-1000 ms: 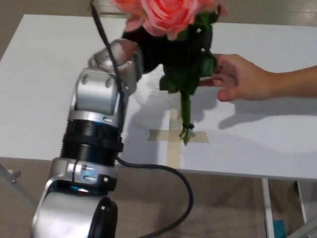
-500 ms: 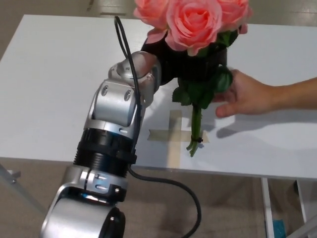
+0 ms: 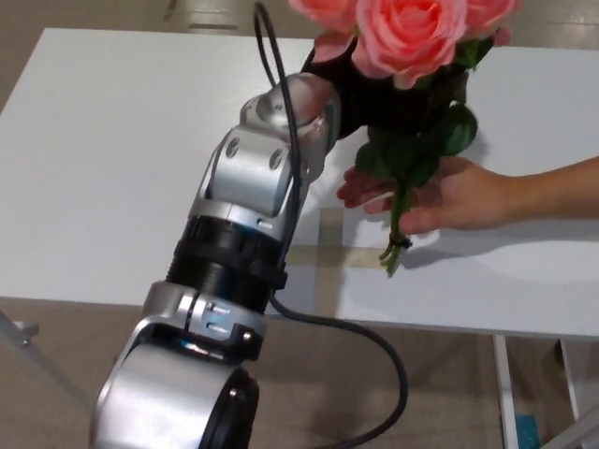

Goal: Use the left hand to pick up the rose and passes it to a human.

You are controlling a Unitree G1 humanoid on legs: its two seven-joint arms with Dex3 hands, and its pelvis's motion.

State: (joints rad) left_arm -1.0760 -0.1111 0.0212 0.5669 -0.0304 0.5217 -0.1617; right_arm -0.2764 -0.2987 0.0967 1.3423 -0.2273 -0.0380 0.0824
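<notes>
Left hand point(image 3: 398, 94) was up over the white table point(image 3: 103, 159), black fingers clamped around the rose point(image 3: 412, 33) just under the blooms, mostly hidden behind petals and leaves. It was really a small bunch: pink heads at the top edge of the view, dark green leaves point(image 3: 421, 150) below them, thin stem point(image 3: 398, 220) hanging down with its tip clear of the tabletop. The silver forearm point(image 3: 248, 206) ran diagonally from bottom left up to the wrist, black cable point(image 3: 281, 112) looped along it and trailing off below the table edge.

A person's hand point(image 3: 440, 196) came in from the right, palm up, open, directly under the leaves, with the stem crossing in front of its fingers. Couldn't tell whether the stem actually touched the palm. The person's fingers weren't closed on anything.

A tape cross point(image 3: 323, 248) sat on the table, partly covered by the forearm, just left of the stem tip.

Right hand wasn't visible.
</notes>
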